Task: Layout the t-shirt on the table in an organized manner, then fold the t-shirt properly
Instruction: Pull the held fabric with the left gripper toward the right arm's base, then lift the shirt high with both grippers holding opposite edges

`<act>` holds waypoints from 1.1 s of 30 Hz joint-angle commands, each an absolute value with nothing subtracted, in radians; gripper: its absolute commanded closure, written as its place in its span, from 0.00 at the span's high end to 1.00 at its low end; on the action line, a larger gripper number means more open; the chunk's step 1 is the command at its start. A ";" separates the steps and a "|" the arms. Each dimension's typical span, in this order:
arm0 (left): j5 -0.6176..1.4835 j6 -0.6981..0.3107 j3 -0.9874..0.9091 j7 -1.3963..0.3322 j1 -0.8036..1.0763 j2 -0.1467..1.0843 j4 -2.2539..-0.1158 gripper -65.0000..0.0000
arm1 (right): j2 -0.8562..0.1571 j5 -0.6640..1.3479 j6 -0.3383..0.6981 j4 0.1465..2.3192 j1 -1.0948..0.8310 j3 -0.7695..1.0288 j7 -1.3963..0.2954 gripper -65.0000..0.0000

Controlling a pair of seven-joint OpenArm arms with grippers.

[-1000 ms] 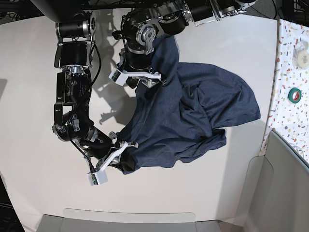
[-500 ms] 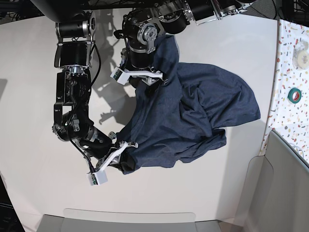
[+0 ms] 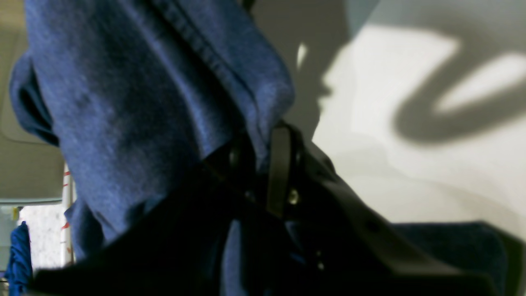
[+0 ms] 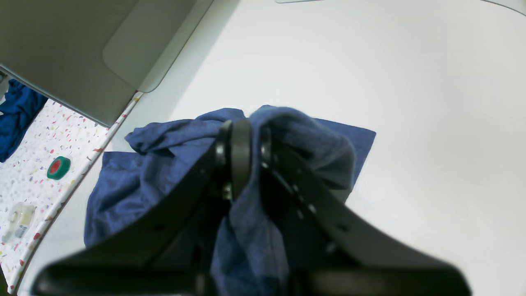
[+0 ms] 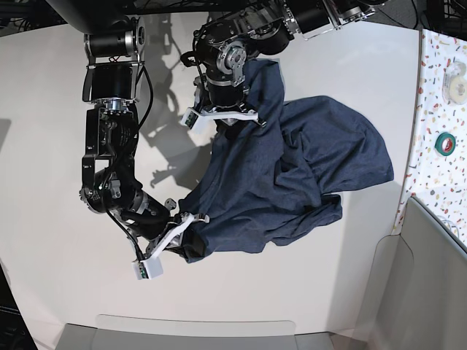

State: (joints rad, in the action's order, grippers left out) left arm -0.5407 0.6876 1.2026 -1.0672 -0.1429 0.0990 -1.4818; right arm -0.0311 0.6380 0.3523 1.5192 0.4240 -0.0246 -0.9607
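**Both end effectors clamped on a crumpled t-shirt**

The t-shirt (image 5: 292,171) lies bunched in the middle of the base view, spread over the white counter (image 5: 58,292) in loose folds, with its widest lobe reaching toward the right side of the frame. Only plain navy cloth shows; no lettering is visible.

At the lower left of the cloth, the right end effector (image 5: 191,232) has its jaws closed on a gathered edge of the shirt. The right wrist view shows this plainly: the right end effector (image 4: 242,152) pinches a thick fold, and cloth hangs down between the dark fingers (image 4: 240,160).

At the upper middle of the base view, the left end effector (image 5: 232,120) sits at the top edge of the shirt. In the left wrist view the left end effector (image 3: 263,164) is closed on a hemmed fold, which rises out of the grip toward the upper left of that frame.

On the speckled strip (image 5: 430,131) at the right edge lie a green tape roll (image 5: 445,143) and a pale tape roll (image 5: 457,82), well apart from the shirt.
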 commanded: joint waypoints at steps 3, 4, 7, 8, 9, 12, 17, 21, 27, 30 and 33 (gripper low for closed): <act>-0.565 0.698 1.199 -1.058 -0.154 0.134 -1.590 0.00 | -0.031 0.657 0.358 1.535 0.455 -0.024 -0.932 0.04; -0.565 0.698 1.198 -1.056 -0.143 0.151 -1.629 0.00 | -0.031 0.657 0.358 1.535 0.456 -0.024 -0.932 0.04; -0.564 0.698 1.170 -1.049 -0.128 0.185 -1.735 0.00 | -0.031 0.657 0.358 1.535 0.460 -0.024 -0.932 0.04; -0.564 0.698 1.147 -1.047 -0.117 0.189 -1.773 0.00 | -0.031 0.656 0.358 1.534 0.463 -0.024 -0.932 0.04; -0.564 0.698 1.125 -1.046 -0.105 0.191 -1.802 0.00 | -0.031 0.656 0.358 1.534 0.464 -0.024 -0.932 0.04; -0.562 0.698 1.069 -1.024 -0.074 0.202 -1.880 0.00 | -0.030 0.656 0.358 1.532 0.483 -0.025 -0.932 0.04; -0.506 0.698 0.963 -0.920 0.008 0.225 -1.943 0.00 | -0.030 0.656 0.358 1.532 0.515 -0.027 -0.932 0.04; -0.438 0.698 0.863 -0.819 0.077 0.223 -2.017 0.00 | -0.030 0.653 0.358 1.531 0.533 -0.027 -0.937 0.04; -0.280 0.698 0.725 -0.696 0.142 0.222 -2.080 0.00 | -0.028 0.501 0.358 1.524 0.555 -0.114 -0.929 0.04; -0.211 0.698 0.653 -0.591 0.180 0.222 -2.080 0.00 | 0.005 0.384 0.358 1.527 0.555 -0.171 -0.895 0.04; -0.156 0.698 0.581 -0.463 0.225 0.222 -2.080 0.00 | 0.041 0.254 0.358 1.526 0.552 -0.211 -0.855 0.04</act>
State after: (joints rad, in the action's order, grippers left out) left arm -0.1314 0.6884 0.5835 -0.4896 0.2276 0.2237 -2.0617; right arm 0.0387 0.2443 0.3561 1.5082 0.5205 -0.2138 -0.8848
